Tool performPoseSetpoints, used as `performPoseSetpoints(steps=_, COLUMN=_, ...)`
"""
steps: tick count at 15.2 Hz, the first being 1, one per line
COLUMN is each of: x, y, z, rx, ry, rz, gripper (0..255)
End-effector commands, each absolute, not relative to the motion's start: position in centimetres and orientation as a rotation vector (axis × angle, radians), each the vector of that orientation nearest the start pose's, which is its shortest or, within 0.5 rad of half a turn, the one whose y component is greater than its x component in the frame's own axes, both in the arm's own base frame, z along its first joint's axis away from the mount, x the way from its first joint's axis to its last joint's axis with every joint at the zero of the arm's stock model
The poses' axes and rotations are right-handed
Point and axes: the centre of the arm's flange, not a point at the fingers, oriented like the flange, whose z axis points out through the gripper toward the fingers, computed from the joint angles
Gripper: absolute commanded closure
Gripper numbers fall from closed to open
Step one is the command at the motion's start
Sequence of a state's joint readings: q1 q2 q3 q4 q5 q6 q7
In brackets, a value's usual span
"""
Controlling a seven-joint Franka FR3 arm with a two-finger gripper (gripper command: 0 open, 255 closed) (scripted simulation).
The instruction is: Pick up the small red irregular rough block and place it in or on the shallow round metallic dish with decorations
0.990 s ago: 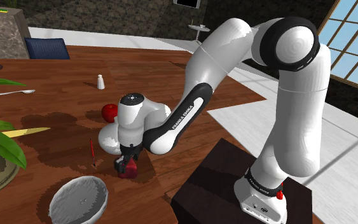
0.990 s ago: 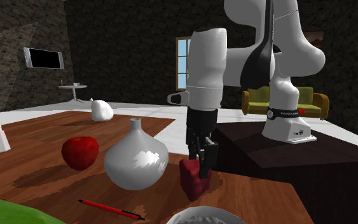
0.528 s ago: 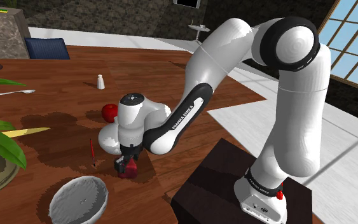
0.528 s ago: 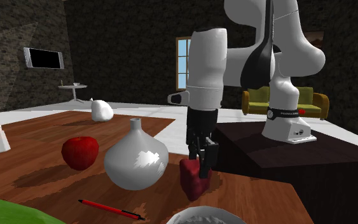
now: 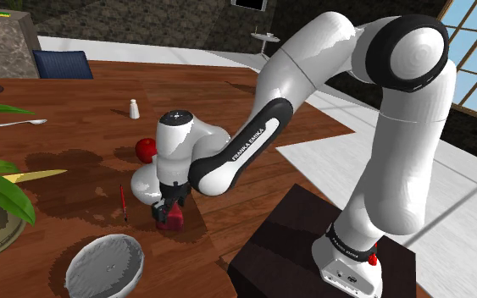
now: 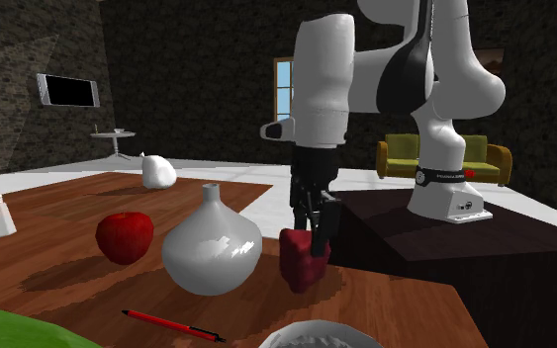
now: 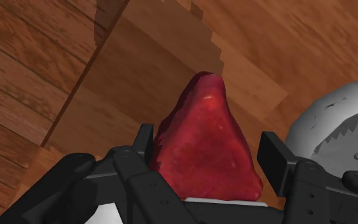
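Both pads (image 7: 271,151) of my claw (image 7: 206,145) clamp the red block (image 7: 203,162), holding it just above the wooden table (image 5: 75,127). I see a white vase (image 6: 212,252) beside it and the grey dish (image 5: 105,267) nearby.

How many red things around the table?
3: block in the pincer; apple beside the white vase; pen lying near the block. Others may hide behind the arm.
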State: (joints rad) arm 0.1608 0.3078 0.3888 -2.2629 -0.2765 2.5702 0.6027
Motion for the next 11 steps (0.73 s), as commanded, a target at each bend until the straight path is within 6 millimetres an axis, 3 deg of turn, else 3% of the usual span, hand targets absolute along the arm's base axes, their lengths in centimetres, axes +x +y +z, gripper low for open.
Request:
performPoseSetpoints(steps=1, x=45.8, y=28.8, z=24.7, rx=-3.144, ry=-0.251, rz=-0.077, gripper=255)
performPoseSetpoints(steps=11, x=45.8, y=28.8, z=29.9, rx=-3.144, ry=-0.251, rz=-0.077, gripper=255)
